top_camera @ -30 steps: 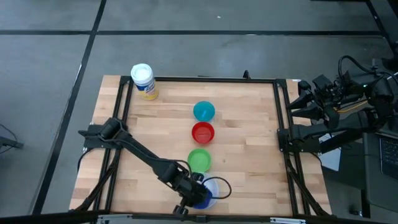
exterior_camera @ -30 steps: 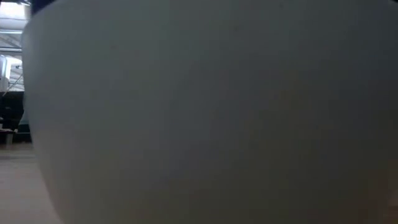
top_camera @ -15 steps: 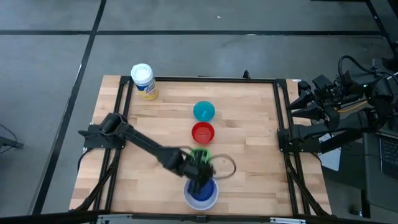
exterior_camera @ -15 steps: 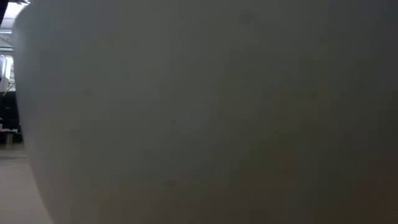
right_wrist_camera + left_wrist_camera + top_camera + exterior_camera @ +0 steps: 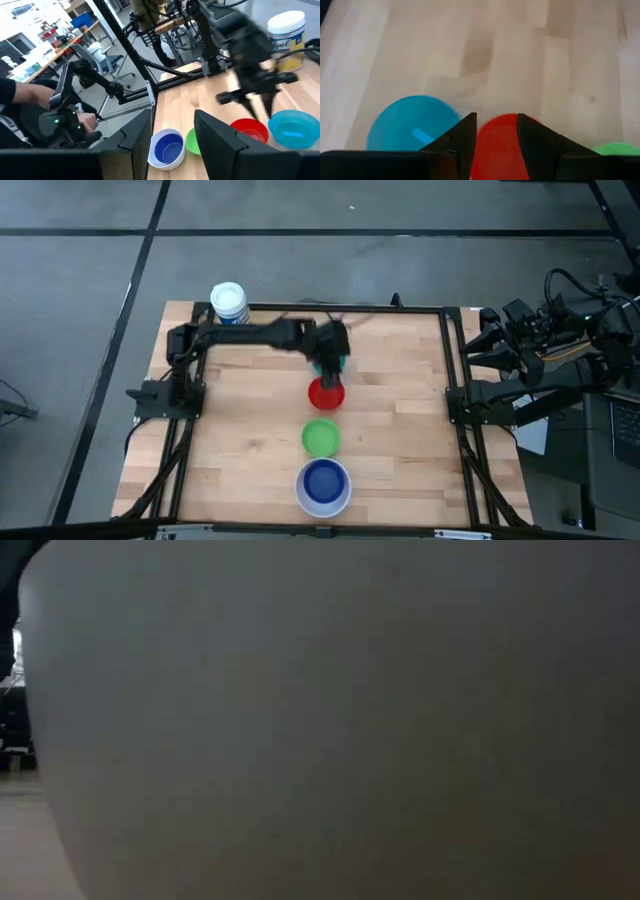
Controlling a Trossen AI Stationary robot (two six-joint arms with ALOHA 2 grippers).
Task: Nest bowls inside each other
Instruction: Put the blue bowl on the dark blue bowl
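Observation:
The dark blue bowl (image 5: 323, 482) lies nested in the white bowl (image 5: 323, 502) near the table's front edge. Beyond it, in a row, the green bowl (image 5: 320, 437) and the red bowl (image 5: 326, 394) stand on their bases. The cyan bowl (image 5: 412, 123) stands farthest; in the high view my left gripper (image 5: 330, 368) covers most of it. That gripper hovers open over the cyan and red bowls; the red bowl (image 5: 496, 145) shows between its fingers, untouched. My right gripper (image 5: 172, 142) waits open beyond the table's right edge.
A white-lidded jar with a yellow label (image 5: 231, 308) stands at the far left corner. The white bowl's wall (image 5: 320, 720) fills the low view. Bare wood lies left and right of the bowl row. A person sits in front of the table (image 5: 30, 100).
My left gripper has left the dark blue bowl lying in the white bowl. It has swung quickly toward the table's far edge, past the green bowl, to above the red and cyan bowls.

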